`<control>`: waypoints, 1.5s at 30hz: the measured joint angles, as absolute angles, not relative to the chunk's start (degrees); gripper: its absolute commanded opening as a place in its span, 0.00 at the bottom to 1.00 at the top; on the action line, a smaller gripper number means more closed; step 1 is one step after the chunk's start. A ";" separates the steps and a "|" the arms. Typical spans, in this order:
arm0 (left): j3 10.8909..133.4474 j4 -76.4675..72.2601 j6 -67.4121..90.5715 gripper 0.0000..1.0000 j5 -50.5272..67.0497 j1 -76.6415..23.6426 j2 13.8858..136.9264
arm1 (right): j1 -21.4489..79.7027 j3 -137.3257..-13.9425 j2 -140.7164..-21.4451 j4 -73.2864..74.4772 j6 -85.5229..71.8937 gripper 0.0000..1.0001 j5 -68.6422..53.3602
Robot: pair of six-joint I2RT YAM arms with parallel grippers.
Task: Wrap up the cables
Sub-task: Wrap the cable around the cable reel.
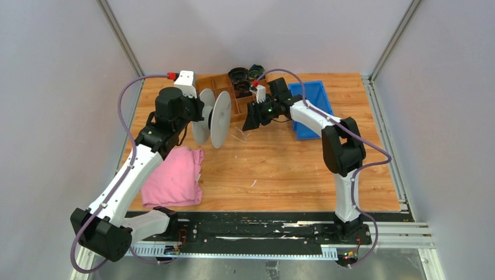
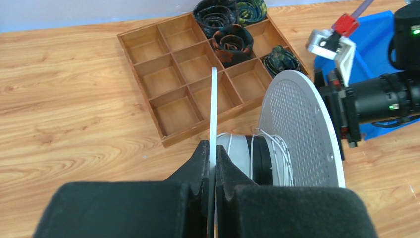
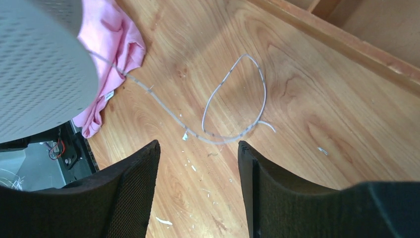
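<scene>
The left gripper point(image 2: 212, 148) is closed tight on the thin edge of one flange of the white perforated plastic spool point(image 2: 302, 129), and holds the spool on its side above the wooden table point(image 1: 280, 169), its two round flanges upright. A few turns of the thin white-grey cable point(image 2: 277, 144) lie around the spool's hub, between the flanges. From the spool the cable sticks out and ends in a loose open loop point(image 3: 265, 94) hanging in the air above the wood, just beside the spool on the side away from the left arm.

The right gripper point(image 3: 198, 146) hangs by that loop, near the spool's outer flange, with its black fingers point(image 3: 138, 188) spread wide and nothing between them.

A crumpled pink cloth point(image 1: 175, 175) lies on the table near the spool, on the side nearer the arm bases. Beyond the spool stands a brown wooden tray divided into square compartments point(image 2: 148, 34), with dark coiled bundles point(image 2: 229, 39) in its far compartments. A blue plastic tray point(image 1: 312, 96) sits farther from the spool, past the right gripper.
</scene>
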State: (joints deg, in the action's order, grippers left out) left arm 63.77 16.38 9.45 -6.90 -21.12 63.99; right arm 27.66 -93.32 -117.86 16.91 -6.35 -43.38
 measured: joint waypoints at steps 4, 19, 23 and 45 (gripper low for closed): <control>63.77 16.43 9.65 0.00 -6.42 -21.12 64.01 | 28.18 -93.34 -120.09 16.51 -7.94 0.60 -43.05; 63.77 16.43 9.69 0.00 -6.15 -21.12 64.01 | 31.27 -96.40 -126.63 16.75 -9.21 0.21 -40.25; 63.77 16.43 9.67 0.00 -6.20 -21.10 64.01 | 31.27 -97.19 -127.02 17.12 -7.99 0.01 -39.40; 63.77 16.38 7.05 0.00 -10.33 -20.88 64.01 | 20.16 -96.84 -108.62 19.68 -3.57 0.00 -37.56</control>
